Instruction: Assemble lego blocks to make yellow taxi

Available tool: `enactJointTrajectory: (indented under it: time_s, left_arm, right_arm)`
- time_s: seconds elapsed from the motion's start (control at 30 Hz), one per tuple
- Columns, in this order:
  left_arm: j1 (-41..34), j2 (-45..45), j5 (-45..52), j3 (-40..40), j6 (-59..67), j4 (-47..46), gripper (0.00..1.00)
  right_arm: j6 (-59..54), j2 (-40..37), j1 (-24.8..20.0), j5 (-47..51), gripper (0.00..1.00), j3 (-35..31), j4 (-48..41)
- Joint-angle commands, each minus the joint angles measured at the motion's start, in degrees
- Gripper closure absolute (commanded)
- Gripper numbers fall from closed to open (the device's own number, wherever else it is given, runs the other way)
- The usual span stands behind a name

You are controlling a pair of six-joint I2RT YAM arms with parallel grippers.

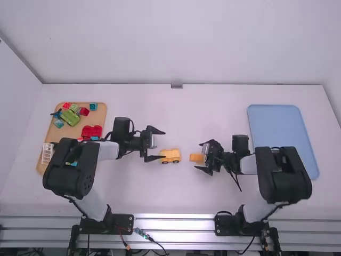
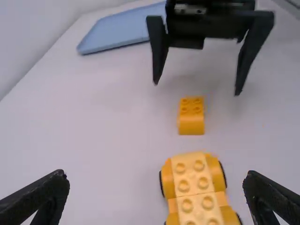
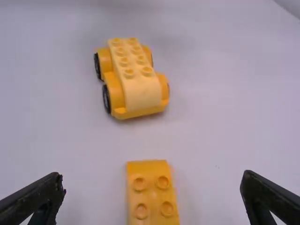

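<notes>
Left fingers (image 2: 47,193) and right fingers (image 3: 43,193) gape wide; an off-centre pinch could twist the block (image 3: 152,198) beside the car (image 3: 137,89)

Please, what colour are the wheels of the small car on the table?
The wheels are black; the right wrist view shows this best.

Yellow car (image 3: 137,84) near orange brick (image 3: 153,196)

Free gap between car (image 3: 140,91) and block (image 3: 153,194)
</notes>
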Motion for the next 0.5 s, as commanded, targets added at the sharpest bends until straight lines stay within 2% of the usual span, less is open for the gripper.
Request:
enactJointTrajectory:
  time_s: [0.0,0.23,0.47]
  left_arm:
    - [0.46,0.17,2.49,-1.86,-5.43,1.36,0.01]
    - [0.15,0.17,2.51,-5.51,-5.45,8.35,0.01]
    - [0.28,0.17,1.51,-5.07,-9.48,9.77,0.01]
  right_arm:
    - [-0.9,4.66,-0.59,-6.56,0.01,4.5,-0.94]
    - [-3.89,13.11,0.5,-7.87,0.0,11.45,-5.86]
    - [-3.69,18.43,0.68,-8.28,0.02,13.84,-5.81]
